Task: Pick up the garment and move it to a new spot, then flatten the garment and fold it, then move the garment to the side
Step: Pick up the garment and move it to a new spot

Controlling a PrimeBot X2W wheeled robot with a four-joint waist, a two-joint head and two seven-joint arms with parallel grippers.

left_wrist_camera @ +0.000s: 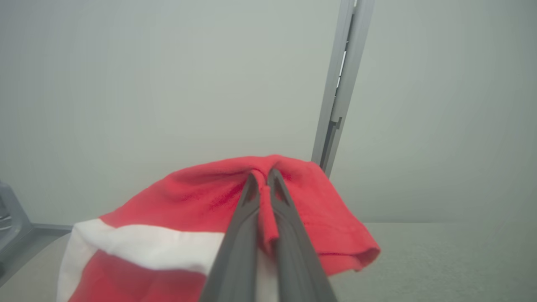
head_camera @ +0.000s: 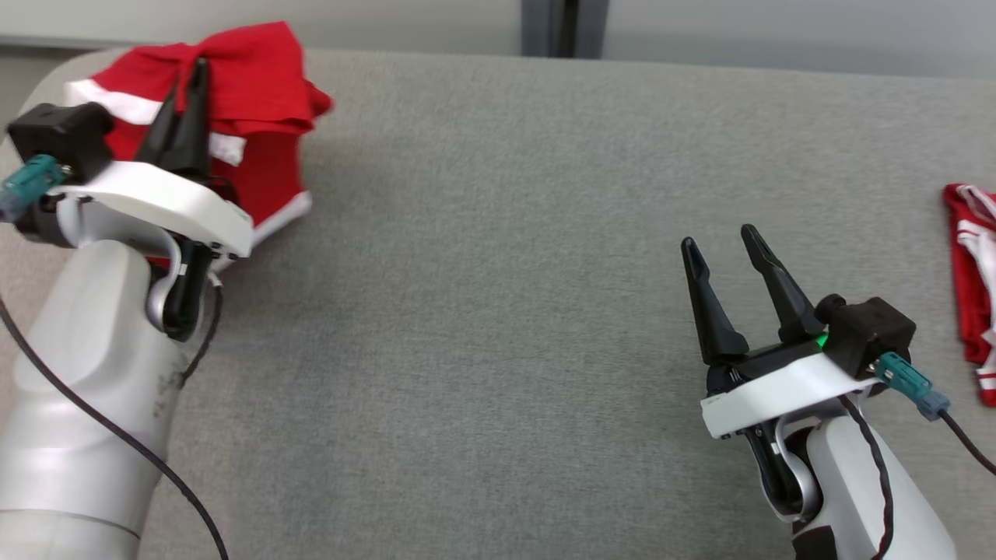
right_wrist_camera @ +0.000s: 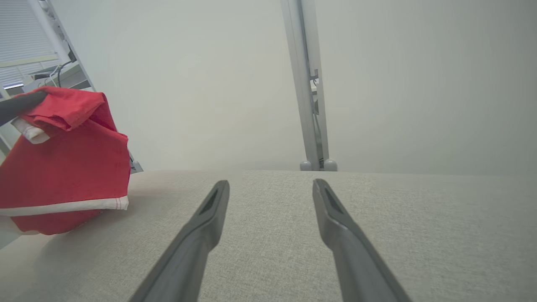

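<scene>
The garment [head_camera: 261,85] is red with white bands and sits bunched at the table's far left corner. My left gripper [head_camera: 194,74] is shut on a fold of it, and the cloth hangs lifted from the pinch. In the left wrist view the red fabric [left_wrist_camera: 201,201] drapes over both sides of my closed gripper [left_wrist_camera: 263,178]. From the right wrist view the garment [right_wrist_camera: 63,167] hangs at the left, its lower hem touching the table. My right gripper [head_camera: 727,245] stands open over bare table at the lower right, with nothing between its fingers [right_wrist_camera: 209,209].
The grey fabric-covered table [head_camera: 498,272] spreads wide between the two arms. A second red and white garment [head_camera: 973,288] lies at the right edge. A grey post [right_wrist_camera: 306,84] stands behind the table's far edge against a pale wall.
</scene>
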